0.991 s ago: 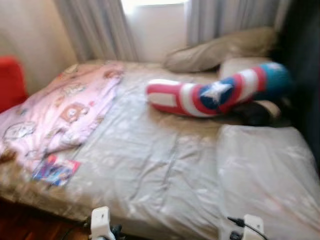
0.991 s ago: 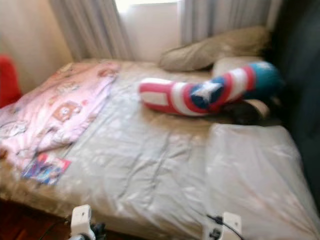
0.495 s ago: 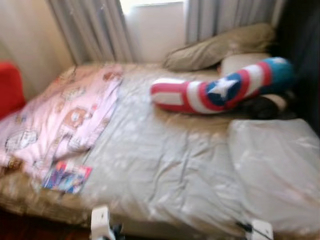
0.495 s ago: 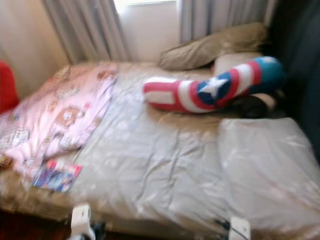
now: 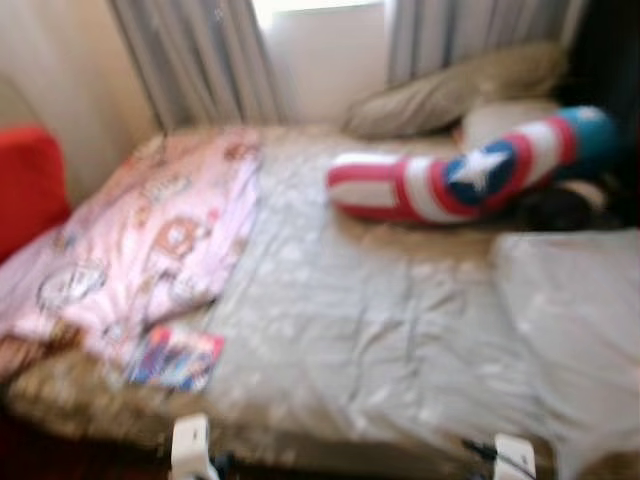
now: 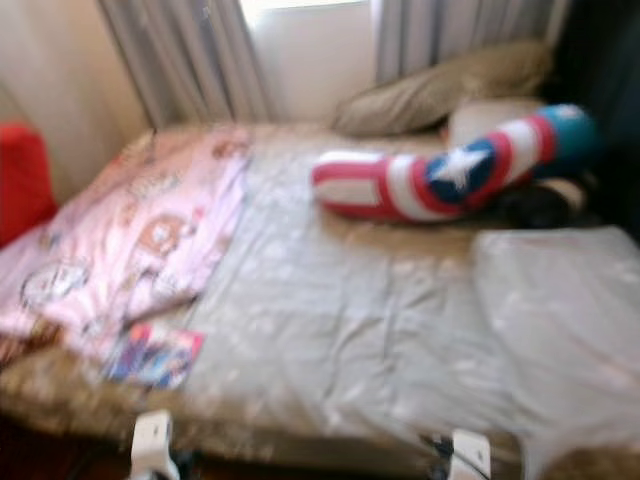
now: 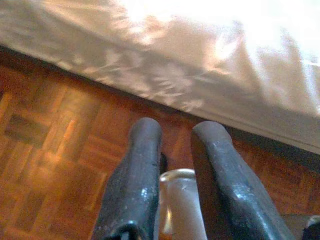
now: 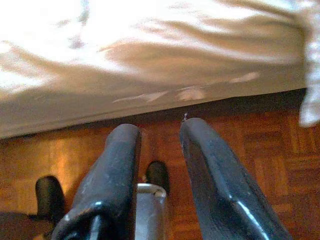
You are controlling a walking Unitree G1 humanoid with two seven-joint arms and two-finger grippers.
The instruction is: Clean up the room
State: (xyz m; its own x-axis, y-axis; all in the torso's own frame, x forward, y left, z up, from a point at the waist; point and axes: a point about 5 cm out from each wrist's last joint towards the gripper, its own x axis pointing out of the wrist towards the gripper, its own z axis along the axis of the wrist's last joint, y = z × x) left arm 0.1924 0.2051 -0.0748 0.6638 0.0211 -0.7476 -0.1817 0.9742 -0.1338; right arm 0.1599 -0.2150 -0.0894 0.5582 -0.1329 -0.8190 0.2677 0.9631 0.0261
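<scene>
Both claws, left claw (image 7: 172,150) and right claw (image 8: 157,150), hang parted, empty; bed (image 5: 380,330) clutter, booklet (image 5: 175,358), star bolster (image 5: 460,180), looks untouched.

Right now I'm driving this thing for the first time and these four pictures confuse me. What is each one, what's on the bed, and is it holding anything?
It is a robot with two arms, each ending in two long black fingers. The two wide pictures come from its head camera, looking down at a bed; they are blurred. On the bed lie a pink blanket, a small colourful booklet near the front edge, a red, white and blue star cushion, and pillows by the curtains. A red seat stands to the left.

The other two pictures come from the wrists, looking along the fingers at the wood floor below the bed's edge. The left gripper and right gripper both hang low, fingers apart, holding nothing.
</scene>
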